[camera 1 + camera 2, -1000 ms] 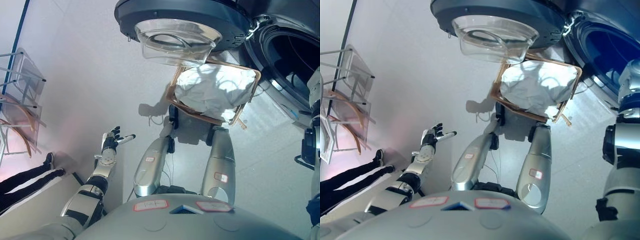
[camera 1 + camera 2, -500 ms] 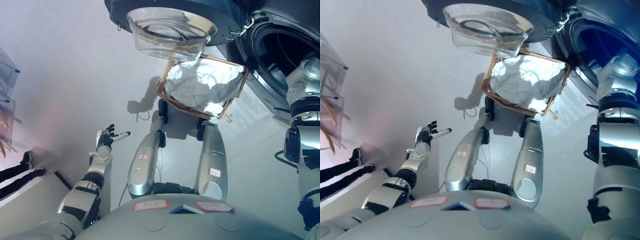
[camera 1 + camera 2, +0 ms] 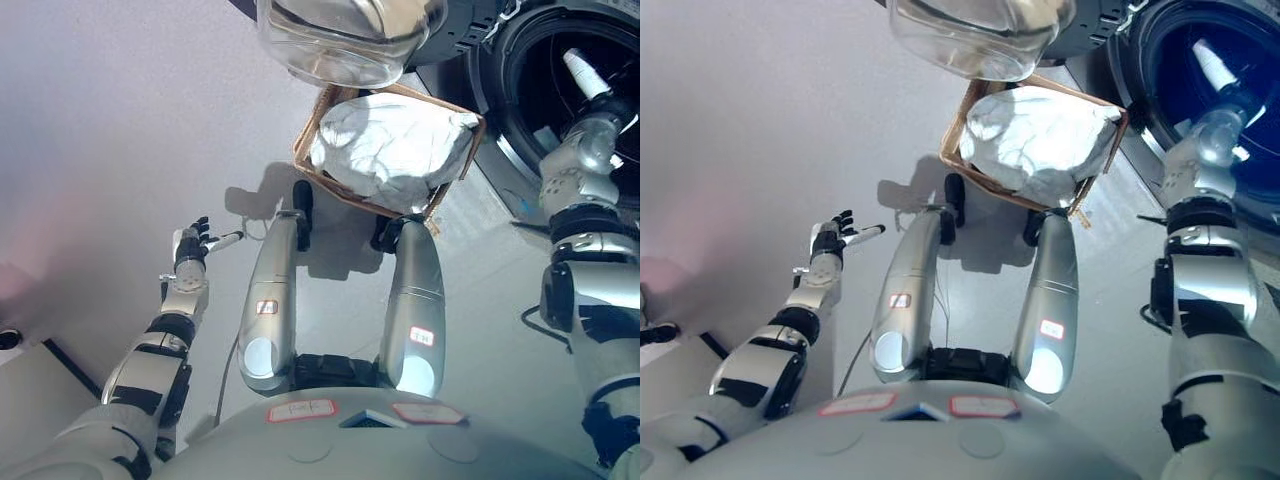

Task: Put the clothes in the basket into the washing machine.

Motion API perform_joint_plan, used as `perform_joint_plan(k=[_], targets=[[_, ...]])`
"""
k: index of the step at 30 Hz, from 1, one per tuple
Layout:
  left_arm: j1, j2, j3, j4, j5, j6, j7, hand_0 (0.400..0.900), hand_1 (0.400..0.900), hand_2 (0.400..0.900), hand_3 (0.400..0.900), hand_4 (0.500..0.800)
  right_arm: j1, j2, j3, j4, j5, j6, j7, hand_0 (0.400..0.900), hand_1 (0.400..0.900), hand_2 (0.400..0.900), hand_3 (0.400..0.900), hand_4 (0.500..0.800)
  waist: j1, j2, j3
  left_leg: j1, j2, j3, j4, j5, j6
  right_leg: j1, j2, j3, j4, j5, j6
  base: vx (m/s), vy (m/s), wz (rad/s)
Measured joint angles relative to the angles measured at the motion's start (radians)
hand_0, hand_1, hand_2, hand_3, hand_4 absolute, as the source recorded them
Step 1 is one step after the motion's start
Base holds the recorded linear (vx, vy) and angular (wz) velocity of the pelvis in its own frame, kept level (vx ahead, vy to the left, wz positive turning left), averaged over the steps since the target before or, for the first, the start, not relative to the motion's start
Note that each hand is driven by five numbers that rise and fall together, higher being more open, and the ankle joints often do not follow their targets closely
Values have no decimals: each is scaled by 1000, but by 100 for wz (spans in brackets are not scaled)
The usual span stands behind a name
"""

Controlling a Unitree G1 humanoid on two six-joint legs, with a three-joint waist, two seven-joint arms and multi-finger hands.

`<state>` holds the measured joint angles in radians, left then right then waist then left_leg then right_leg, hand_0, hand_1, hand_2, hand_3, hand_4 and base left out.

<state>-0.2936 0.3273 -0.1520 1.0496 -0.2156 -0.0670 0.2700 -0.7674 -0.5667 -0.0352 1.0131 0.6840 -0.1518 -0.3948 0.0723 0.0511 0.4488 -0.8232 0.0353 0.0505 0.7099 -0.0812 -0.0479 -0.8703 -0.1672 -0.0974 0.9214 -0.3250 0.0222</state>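
A brown wicker basket (image 3: 312, 128) stands on the floor in front of me, filled with crumpled white clothes (image 3: 390, 150). The washing machine's round opening (image 3: 545, 60) is at the upper right, dark inside. My right hand (image 3: 583, 80) is raised in front of that opening, above and right of the basket, with a white-tipped finger held straight; it holds nothing. My left hand (image 3: 190, 245) is out to the left over bare floor, fingers spread and empty, far from the basket.
The machine's open door with its clear glass bowl (image 3: 345, 35) hangs over the basket's far side. A person's shoe (image 3: 655, 332) shows at the left edge. Pale floor lies all around the basket.
The camera has tilted, shifting the whole scene. My right arm has come up and its hand is now at the machine's opening. My left hand stays held out to the left.
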Motion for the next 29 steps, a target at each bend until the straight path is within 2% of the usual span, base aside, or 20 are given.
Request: perform_joint_plan(k=[6,8,11,13,15,16,18,23,29], targets=[[9,-1,36,2,1,24,-2,900,900,900,900,800,247,156,-24,-68,61,-11,65,900,900,900,900,800,-16,-25,-1,144,0,-14,-93,2,3,166,5,-31,-136,18,-16,60,21,-8],[32,-4,55,5,1,30,-3,900,900,900,900,800,356,224,-22,-106,64,-3,97,900,900,900,900,800,-26,-37,-6,218,2,-18,-133,7,11,251,15,-42,-198,38,3,52,31,-18],[57,-4,85,30,10,41,-5,900,900,900,900,800,480,285,2,-106,59,23,124,900,900,900,900,800,-34,-82,-47,324,5,9,-229,19,21,353,36,-25,-312,76,41,164,22,-20],[74,1,91,69,22,46,-14,900,900,900,900,800,543,307,15,-74,10,35,143,900,900,900,900,800,-41,-111,-80,415,8,28,-293,27,29,449,44,-23,-396,104,71,151,50,-23],[104,-1,100,98,35,49,-29,900,900,900,900,800,600,325,11,-17,-68,41,160,900,900,900,900,800,-51,-140,-139,498,12,45,-372,39,35,528,50,-17,-493,135,83,140,45,-20],[122,-2,99,112,51,49,-39,900,900,900,900,800,620,329,13,-2,-94,51,162,900,900,900,900,800,-52,-144,-172,530,8,48,-404,44,35,567,59,-15,-539,151,97,87,26,-13],[142,-3,99,129,73,50,-46,900,900,900,900,800,653,337,12,50,-161,66,167,900,900,900,900,800,-58,-158,-211,604,4,58,-470,53,38,641,61,-15,-617,169,103,104,33,-18],[213,-23,98,167,142,65,-67,900,900,900,900,800,694,357,14,187,-301,89,202,900,900,900,900,800,-74,-137,-302,733,-3,94,-588,67,45,770,68,10,-771,220,122,103,34,-18],[289,-44,96,183,180,66,-92,900,900,900,900,800,778,397,13,316,-374,135,239,900,900,900,900,800,-74,-110,-381,849,-10,108,-701,93,36,864,78,10,-843,226,117,72,6,-4]])
